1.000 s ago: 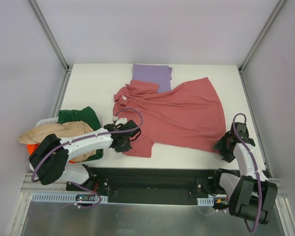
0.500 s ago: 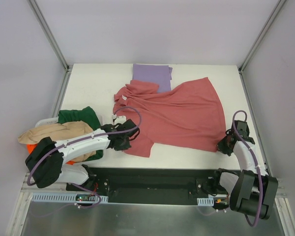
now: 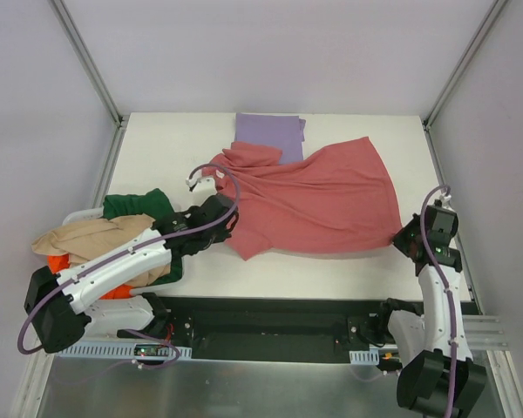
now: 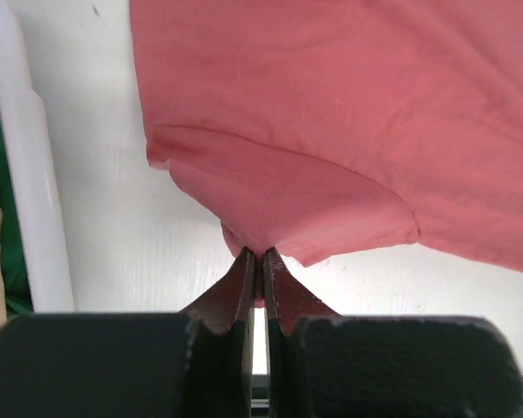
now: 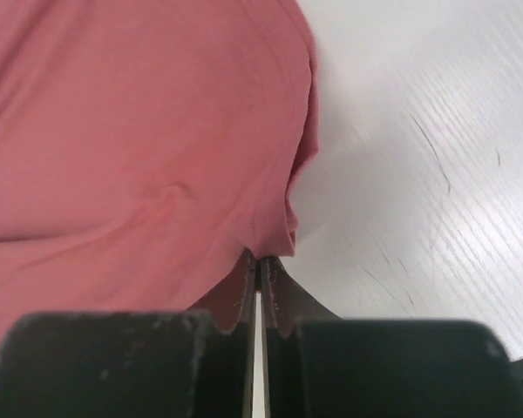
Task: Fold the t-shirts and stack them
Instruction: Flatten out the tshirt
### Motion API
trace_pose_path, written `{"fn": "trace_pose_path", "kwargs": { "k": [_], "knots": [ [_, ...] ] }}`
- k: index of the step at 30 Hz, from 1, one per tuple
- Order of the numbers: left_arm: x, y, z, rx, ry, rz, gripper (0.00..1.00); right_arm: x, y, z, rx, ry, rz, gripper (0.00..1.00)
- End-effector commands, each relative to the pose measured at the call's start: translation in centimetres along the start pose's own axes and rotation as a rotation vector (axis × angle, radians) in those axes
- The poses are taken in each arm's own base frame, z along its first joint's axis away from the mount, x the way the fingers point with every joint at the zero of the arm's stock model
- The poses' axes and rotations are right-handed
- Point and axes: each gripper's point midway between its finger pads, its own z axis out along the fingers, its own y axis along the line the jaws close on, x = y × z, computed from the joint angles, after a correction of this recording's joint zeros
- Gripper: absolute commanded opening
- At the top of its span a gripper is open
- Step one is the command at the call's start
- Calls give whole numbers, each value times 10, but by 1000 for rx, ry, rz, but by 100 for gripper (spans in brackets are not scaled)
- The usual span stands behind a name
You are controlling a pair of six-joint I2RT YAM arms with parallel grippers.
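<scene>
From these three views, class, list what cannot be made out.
1. Top view: purple shirt, near part hidden under the red shirt.
2. Top view: orange item, mostly buried under the tan garment; unidentifiable.
3. Wrist views: cloth pinched by the left fingers and right fingers, hidden between them.

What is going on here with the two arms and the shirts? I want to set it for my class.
Both arms are working on the red shirt, spread on the table. The left tool is shut on its near left corner, the right tool on its near right corner. A folded purple shirt lies at the far edge. A pile of green, tan and orange shirts sits on the left.
</scene>
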Motion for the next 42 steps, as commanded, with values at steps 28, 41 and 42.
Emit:
{"fn": "trace_pose_path", "kwargs": {
  "k": [28,41,42],
  "knots": [
    [-316,-32,-456,817,-1178,142,0,-214,118,-477,-408,-1157,-257,0],
    [-379,-44,-455,577,-1347,113,0,-247,132,-453,-403,-1144,-218,0],
    [-385,-53,-435,511,-1334,138,0,-247,140,-437,-431,-1099,-230,0]
  ]
}}
